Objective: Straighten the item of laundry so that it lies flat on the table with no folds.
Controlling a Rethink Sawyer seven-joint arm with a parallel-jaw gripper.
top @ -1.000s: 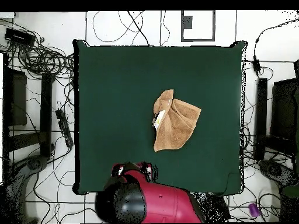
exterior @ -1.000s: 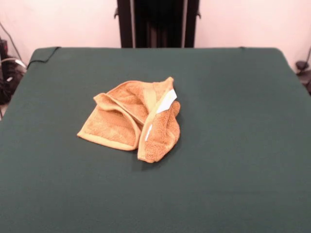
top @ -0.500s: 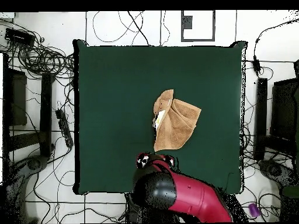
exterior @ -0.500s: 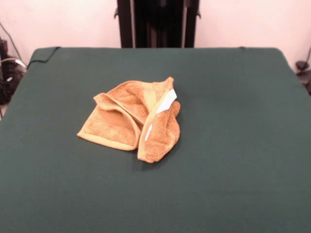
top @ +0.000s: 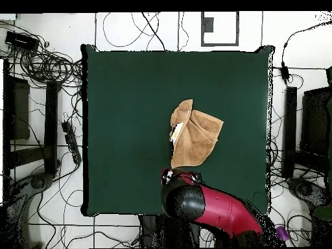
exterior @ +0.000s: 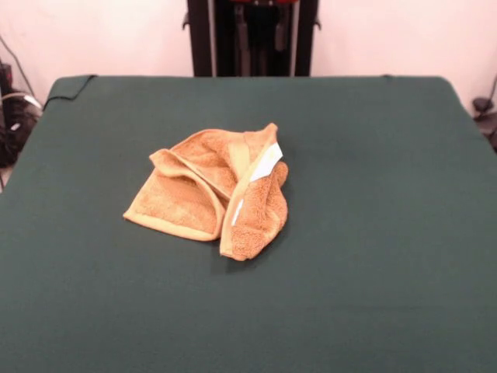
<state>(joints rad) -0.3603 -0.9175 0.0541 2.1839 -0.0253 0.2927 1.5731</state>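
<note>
the towel (top: 193, 139) lay crumpled just above the arm (top: 207, 207) in the overhead frame; the gripper was open and empty.

Bare table (exterior: 388, 233) lies open all round the crumpled towel (exterior: 213, 194); the arm (top: 207, 207) overhangs its base-side edge

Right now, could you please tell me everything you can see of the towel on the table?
The towel is a small orange-tan terry cloth, crumpled and folded over itself near the middle of the dark green table. A flat woven band edges its front fold, and a white label shows on the upper layer. It rests only on the table; nothing else touches it. In the overhead view the red arm hangs beside it, toward the robot's base.
</note>
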